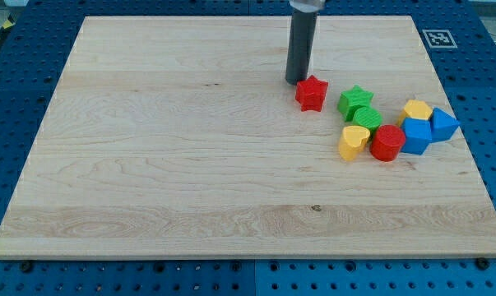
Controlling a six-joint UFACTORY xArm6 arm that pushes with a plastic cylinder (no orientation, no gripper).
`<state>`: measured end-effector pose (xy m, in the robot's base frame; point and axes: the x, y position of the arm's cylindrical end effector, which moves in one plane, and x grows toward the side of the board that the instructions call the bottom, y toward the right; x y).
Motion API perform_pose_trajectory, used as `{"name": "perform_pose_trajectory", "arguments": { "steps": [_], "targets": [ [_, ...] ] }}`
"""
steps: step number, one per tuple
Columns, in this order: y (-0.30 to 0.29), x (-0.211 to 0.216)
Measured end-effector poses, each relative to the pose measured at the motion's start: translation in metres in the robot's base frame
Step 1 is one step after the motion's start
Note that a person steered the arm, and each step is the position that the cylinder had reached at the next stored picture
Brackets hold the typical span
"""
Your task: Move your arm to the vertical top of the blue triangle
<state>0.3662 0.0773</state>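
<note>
The blue triangle point(444, 124) lies at the right end of a cluster of blocks near the board's right edge, touching a blue cube point(415, 136). My tip point(295, 81) rests on the board at the upper middle, just left of and above a red star point(311, 93). The tip is far to the left of the blue triangle and slightly higher in the view.
The cluster also holds a green star point(355, 101), a green round block point(367, 118), a yellow heart point(354, 141), a red round block point(387, 143) and a yellow block point(417, 110). The wooden board point(165, 148) lies on a blue pegboard with a marker tag point(438, 37).
</note>
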Motion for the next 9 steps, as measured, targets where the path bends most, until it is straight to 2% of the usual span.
{"name": "perform_pose_trajectory", "arguments": {
  "steps": [1, 2, 3, 4, 6, 7, 9],
  "targets": [
    [0.032, 0.039],
    [0.054, 0.058],
    [0.049, 0.048],
    [0.032, 0.016],
    [0.033, 0.008],
    [0.061, -0.011],
    [0.162, -0.011]
  ]
}}
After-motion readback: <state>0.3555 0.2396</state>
